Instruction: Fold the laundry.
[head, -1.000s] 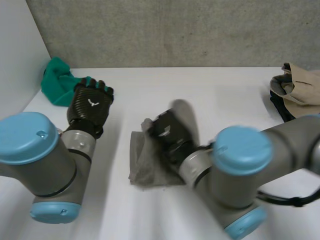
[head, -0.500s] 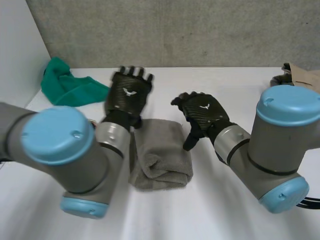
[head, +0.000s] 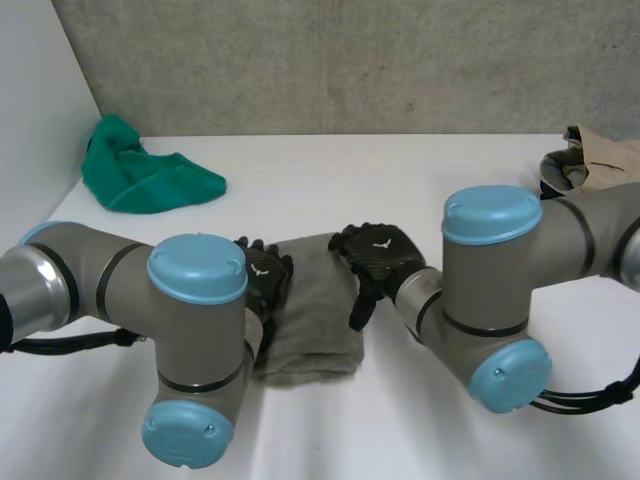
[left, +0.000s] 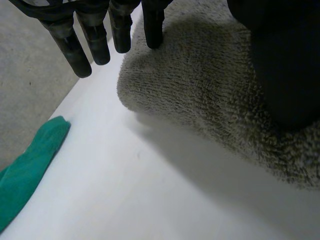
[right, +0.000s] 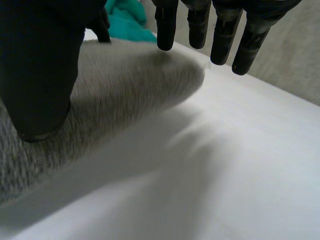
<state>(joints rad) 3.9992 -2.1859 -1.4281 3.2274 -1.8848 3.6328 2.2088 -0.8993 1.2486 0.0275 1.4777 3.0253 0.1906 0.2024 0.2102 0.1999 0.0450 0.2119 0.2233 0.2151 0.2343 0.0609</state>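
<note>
the folded grey towel (head: 312, 318) lay flat near the middle of the white table (head: 420, 185), its near edge rounded and thick and its far edge between the two hands. the left hand (head: 264, 280) sat at the towel's left edge; in the left wrist view its fingers (left: 98, 41) were straight and a little apart, one fingertip touching the pile at the towel's rounded corner and the thumb over the cloth, gripping nothing. the right hand (head: 378, 256) sat at the towel's far right edge; in the right wrist view its fingers (right: 221, 36) were straight and spread above the edge, the thumb low over the cloth, pinching nothing. bare table lay all round the towel. a green cloth (head: 142, 176) lay crumpled at the far left corner, well apart. a beige pile of clothes (head: 598, 160) sat at the right edge, well apart.
</note>
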